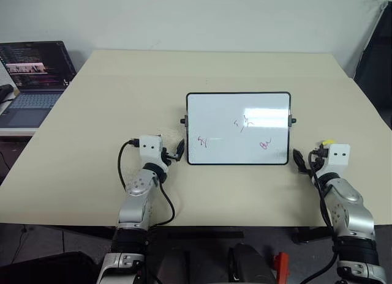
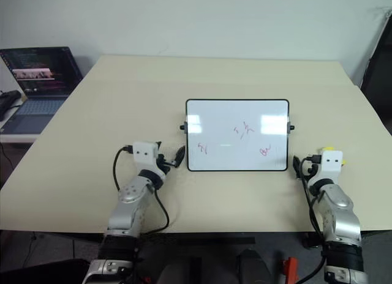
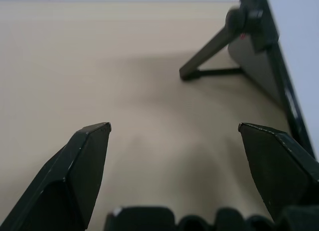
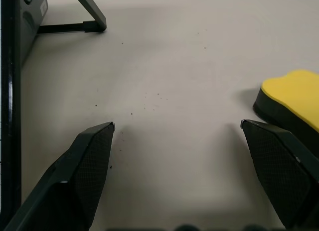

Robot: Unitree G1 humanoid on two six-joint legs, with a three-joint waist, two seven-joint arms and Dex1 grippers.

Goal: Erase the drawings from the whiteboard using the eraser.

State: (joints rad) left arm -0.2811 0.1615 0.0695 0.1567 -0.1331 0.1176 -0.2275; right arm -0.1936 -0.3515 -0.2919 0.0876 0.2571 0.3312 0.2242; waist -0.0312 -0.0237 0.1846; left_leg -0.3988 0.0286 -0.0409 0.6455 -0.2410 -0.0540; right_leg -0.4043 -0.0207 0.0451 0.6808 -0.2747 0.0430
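Right wrist view: right hand (image 4: 177, 129) wide, empty; eraser (image 4: 293, 97) beside finger. Left hand (image 3: 174, 129) wide.

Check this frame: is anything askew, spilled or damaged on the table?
Nothing stands out. The black-framed glossy whiteboard stands propped and square on the beige table, its three small marker scribbles unerased; the small yellow eraser block lies flat beside it.

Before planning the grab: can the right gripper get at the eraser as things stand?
Probably yes. The right gripper is open, and the eraser lies on bare table just beside one finger, nothing between.
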